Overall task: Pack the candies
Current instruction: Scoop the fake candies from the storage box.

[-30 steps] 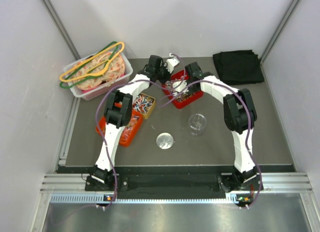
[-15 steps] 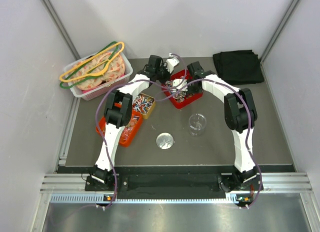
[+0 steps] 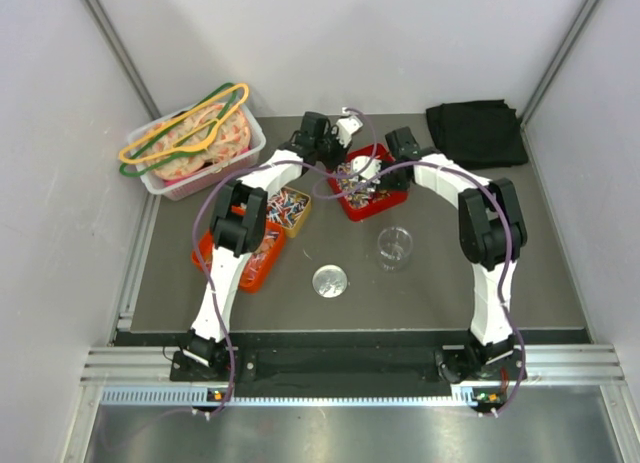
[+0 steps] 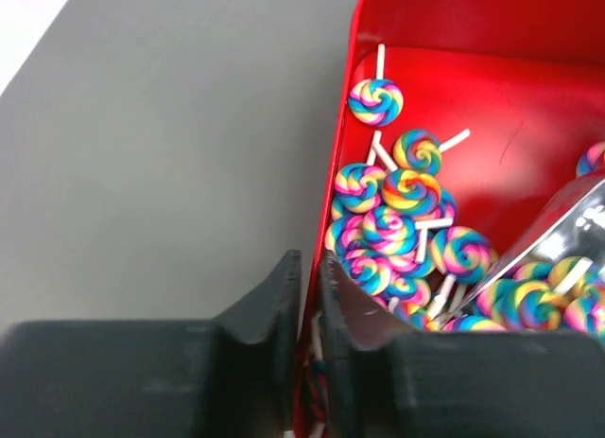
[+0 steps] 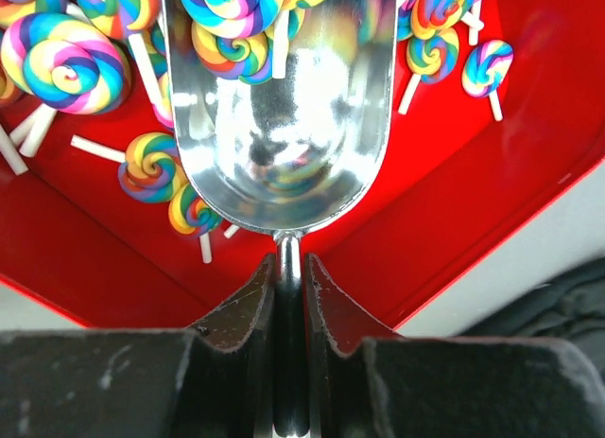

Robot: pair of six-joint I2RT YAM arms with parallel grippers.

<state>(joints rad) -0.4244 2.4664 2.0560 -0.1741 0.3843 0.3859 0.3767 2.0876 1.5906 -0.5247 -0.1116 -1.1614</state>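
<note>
The candies (image 5: 66,64), light, slippery lollipops on thin sticks, lie heaped in the red tray (image 5: 454,220) at the counter's (image 3: 450,273) 12 o'clock, and are likelier scooped than pinched. The right fingers (image 5: 248,301) clamp the scoop (image 5: 284,126) by its handle. The left fingers (image 4: 274,301) narrowly straddle the tray rim, grip unclear.

Candies (image 4: 389,232) are showing rainbow swirls, pink, blue, yellow and orange, on white sticks. Tray (image 4: 529,88) is reading glossy red. Scoop (image 5: 293,126) is shining mirror silver, reflecting swirl colours. Tabletop (image 4: 161,154) is showing flat grey. Cloth (image 3: 476,133) is looking plain black. Hangers (image 3: 190,123) are showing yellow and green over pink-orange patterned items (image 3: 205,145) in a clear bin (image 3: 178,188).
</note>
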